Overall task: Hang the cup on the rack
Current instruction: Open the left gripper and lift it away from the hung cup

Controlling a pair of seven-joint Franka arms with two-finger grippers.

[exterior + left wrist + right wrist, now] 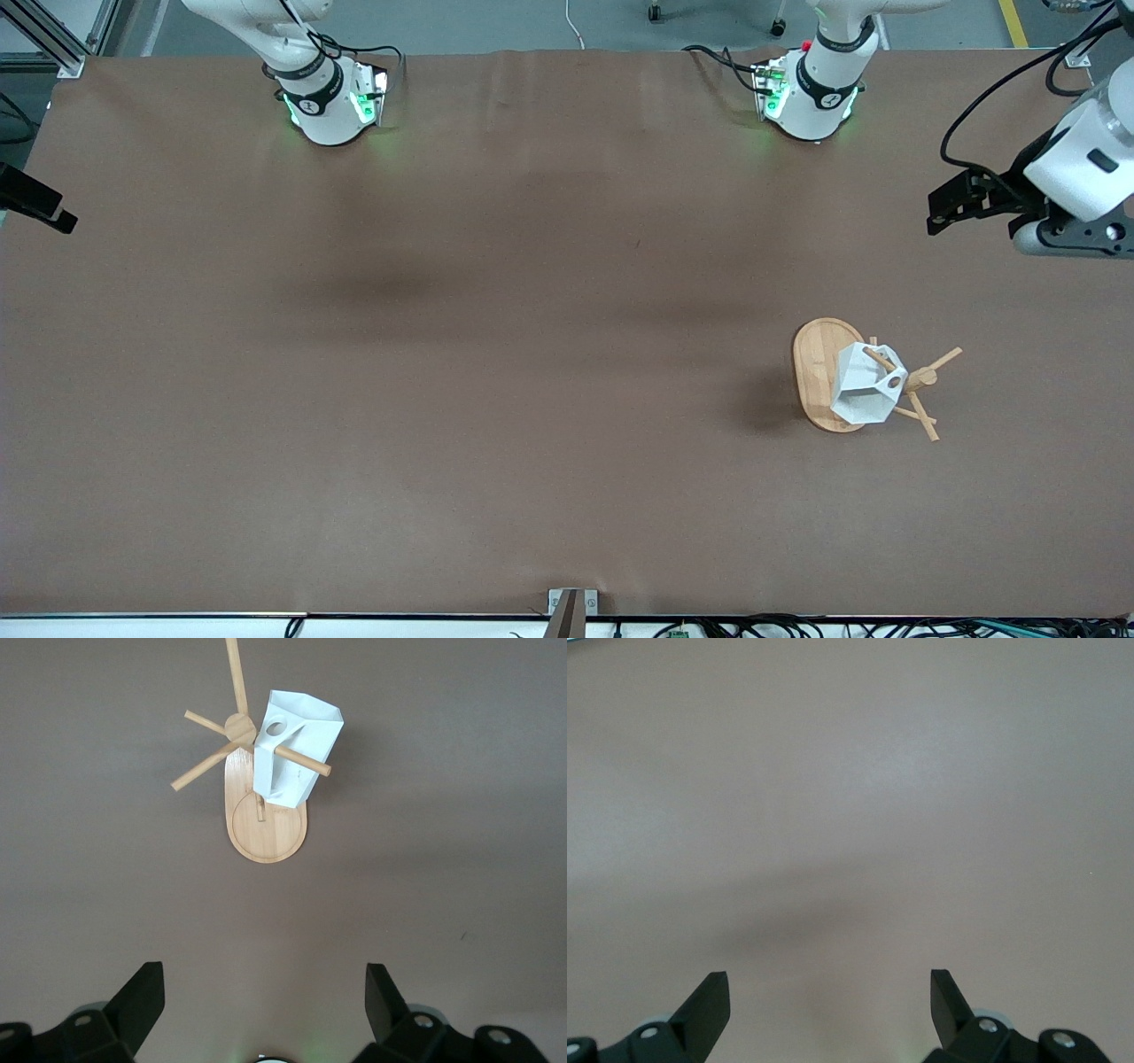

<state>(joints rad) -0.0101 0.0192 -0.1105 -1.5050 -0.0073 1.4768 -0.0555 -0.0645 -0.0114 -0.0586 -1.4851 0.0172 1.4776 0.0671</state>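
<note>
The white faceted cup (864, 390) hangs on the bamboo rack (819, 377), up against the central post, with a thin peg running across its blocky handle. The handle's round hole shows open. The left wrist view shows the cup (297, 749) and the rack's oval base (266, 837) from above. My left gripper (943, 213) is open and empty, up in the air at the left arm's end of the table, well away from the rack. Its fingers (142, 1001) are wide apart. My right gripper (44, 211) is open and empty at the right arm's end, over bare table (833, 815).
The brown table (496, 399) carries only the rack. Both arm bases (332, 106) stand along the edge farthest from the front camera. A small metal bracket (571, 607) sits at the nearest edge.
</note>
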